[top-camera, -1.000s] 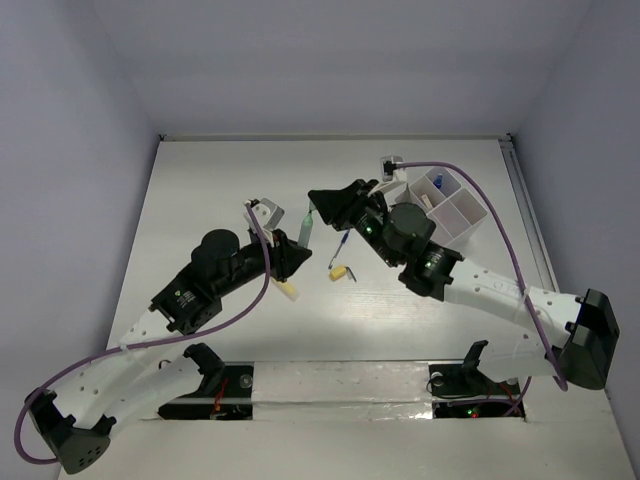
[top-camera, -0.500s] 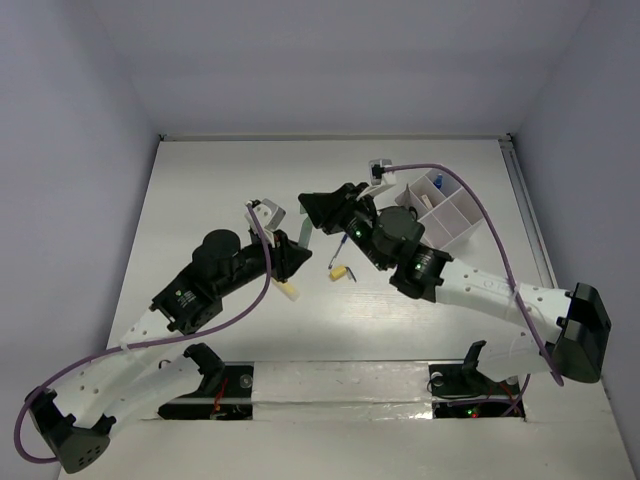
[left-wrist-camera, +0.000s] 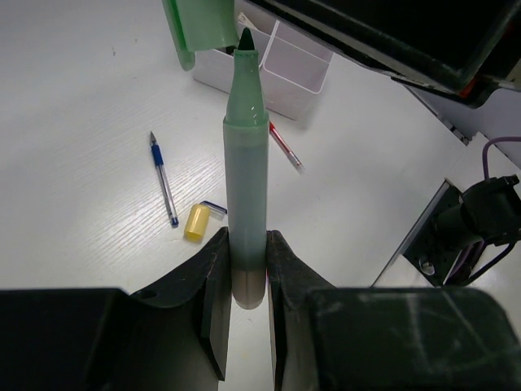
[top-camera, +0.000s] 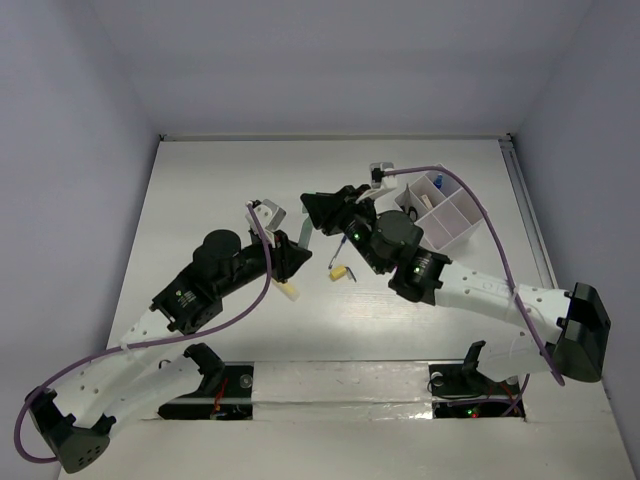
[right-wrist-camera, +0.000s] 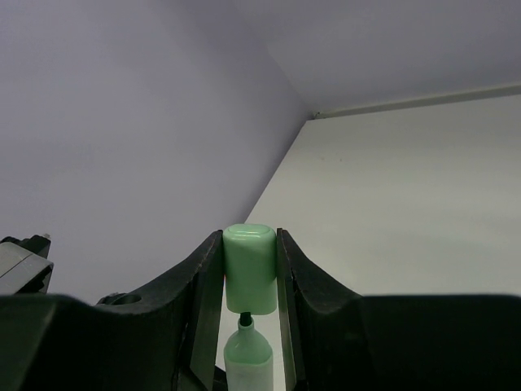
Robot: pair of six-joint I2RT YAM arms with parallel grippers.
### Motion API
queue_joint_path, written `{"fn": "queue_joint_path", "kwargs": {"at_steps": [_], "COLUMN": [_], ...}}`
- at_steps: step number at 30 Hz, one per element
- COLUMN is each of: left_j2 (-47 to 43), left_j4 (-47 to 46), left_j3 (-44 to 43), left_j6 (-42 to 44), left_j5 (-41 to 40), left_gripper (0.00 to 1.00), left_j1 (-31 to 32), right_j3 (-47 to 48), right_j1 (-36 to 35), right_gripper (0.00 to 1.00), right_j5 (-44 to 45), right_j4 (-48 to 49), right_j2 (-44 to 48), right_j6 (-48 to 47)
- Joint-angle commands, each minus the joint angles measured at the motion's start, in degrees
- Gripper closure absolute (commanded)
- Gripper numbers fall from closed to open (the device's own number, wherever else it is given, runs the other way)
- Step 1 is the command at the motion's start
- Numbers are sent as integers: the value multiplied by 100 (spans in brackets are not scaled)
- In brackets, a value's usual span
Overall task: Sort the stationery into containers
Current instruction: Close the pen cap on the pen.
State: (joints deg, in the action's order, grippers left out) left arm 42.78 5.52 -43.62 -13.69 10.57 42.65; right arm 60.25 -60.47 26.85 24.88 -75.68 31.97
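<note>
- The left fingers are closed narrowly on the lower barrel of the green marker. They hold it clear of the table with its bare tip pointing away from the wrist.
- The right fingers clamp the marker's cap, its open end facing the tip. From the right wrist the tip sits at the cap's mouth, not seated.
- Judgement: the step is capping. Line the cap's axis up with the barrel first, then press straight along it.
- Risk: the barrel is gripped low, so any sideways push could tilt it between the fingers.
- The white tray stands just beyond the marker. A blue pen, a red pen and a yellow piece lie loose on the table, not yet sorted.
</note>
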Motion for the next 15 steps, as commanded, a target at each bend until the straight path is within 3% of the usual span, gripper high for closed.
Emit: {"fn": "queue_joint_path", "kwargs": {"at_steps": [1,15], "left_j2": [-77,-95], "left_j4": [-253,-244], "left_j3": [-24,-24], "left_j6": [33,42], "left_j5": [-72,-151], "left_gripper": [100,100], "left_j1": [-38,-38], "right_j3": [49,128], "right_j1": [-70,-70], "right_gripper": [97,97], "right_j5": [338,250], "right_j4": [359,175], "right_j2": [273,141], "right_j6": [-208,-217]}}
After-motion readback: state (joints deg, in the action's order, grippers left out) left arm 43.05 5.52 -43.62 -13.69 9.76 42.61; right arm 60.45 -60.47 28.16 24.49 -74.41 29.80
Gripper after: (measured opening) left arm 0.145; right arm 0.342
